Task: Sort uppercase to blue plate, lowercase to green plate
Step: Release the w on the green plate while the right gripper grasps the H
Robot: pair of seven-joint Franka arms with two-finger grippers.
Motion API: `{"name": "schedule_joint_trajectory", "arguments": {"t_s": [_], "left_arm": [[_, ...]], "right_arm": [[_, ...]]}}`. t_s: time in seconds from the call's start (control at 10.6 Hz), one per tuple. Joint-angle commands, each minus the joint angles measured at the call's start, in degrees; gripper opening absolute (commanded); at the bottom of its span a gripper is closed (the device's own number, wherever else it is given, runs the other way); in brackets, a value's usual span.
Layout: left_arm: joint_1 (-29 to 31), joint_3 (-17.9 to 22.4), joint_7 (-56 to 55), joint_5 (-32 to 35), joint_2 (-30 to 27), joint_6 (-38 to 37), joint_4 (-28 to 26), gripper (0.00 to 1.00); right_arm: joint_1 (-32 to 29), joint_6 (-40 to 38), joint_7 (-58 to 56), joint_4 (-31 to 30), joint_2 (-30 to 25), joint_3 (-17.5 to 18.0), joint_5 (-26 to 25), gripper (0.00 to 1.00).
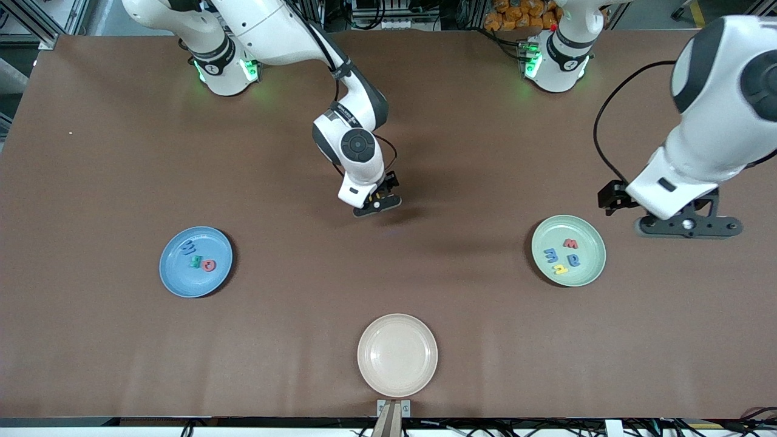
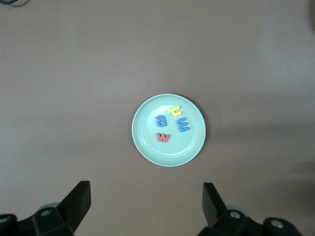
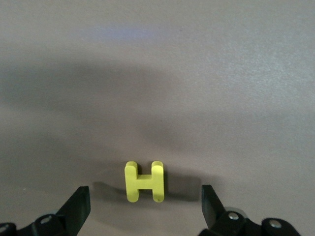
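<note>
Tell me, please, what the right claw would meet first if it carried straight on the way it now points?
Most likely the yellow H lying on the brown table: it sits between the open right claw fingers, though how far below is unclear.

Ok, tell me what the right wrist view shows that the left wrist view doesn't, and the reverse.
Only the right wrist view: a yellow H lying on the bare brown table, just ahead of the open right gripper.

Only the left wrist view: the green plate holding four letters, a blue a, a blue m, a red w and a yellow hooked letter, seen from the open left gripper above.

Both: the same brown tabletop and a pair of spread black fingers, holding nothing.
</note>
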Motion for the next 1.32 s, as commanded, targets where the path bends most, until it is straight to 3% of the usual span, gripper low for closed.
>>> {"name": "schedule_joint_trajectory", "arguments": {"t_s": [0.0,0.09,0.28,0.66,0.76,0.85,0.94,1.23], "left_arm": [[-0.21,1.75,0.75,-4.65,-6.12,-0.89,-2.07,1.00],[-3.09,4.98,0.84,-4.75,-6.92,-2.72,-1.90,1.00],[-13.37,16.91,0.93,-7.11,-8.59,-3.18,-2.08,1.00],[-13.32,19.24,1.36,-10.29,-10.35,-3.80,-3.57,1.00],[-13.93,19.51,0.84,-10.38,-10.70,-5.36,-4.09,1.00],[-13.76,19.60,0.58,-10.38,-10.62,-5.38,-3.92,1.00],[-13.50,19.51,1.27,-10.46,-10.88,-5.55,-3.75,1.00],[-14.02,19.60,1.28,-10.73,-11.94,-5.73,-4.19,1.00]], "right_arm": [[0.33,1.47,3.83,-0.29,0.22,0.30,-2.30,1.00],[0.33,2.26,4.71,-0.20,0.31,0.30,-2.39,1.00],[0.94,3.93,5.94,-0.20,1.01,0.30,-2.48,1.00],[1.03,3.94,5.95,-0.20,0.93,0.30,-2.57,1.00],[1.03,3.94,5.95,-0.20,0.92,0.30,-2.92,0.86],[0.94,3.94,5.95,-0.20,0.92,0.30,-3.96,0.15],[0.94,3.94,5.95,-0.29,0.75,0.30,-3.97,0.00],[0.77,3.76,5.60,-0.46,0.49,0.30,-3.97,0.00]]}}
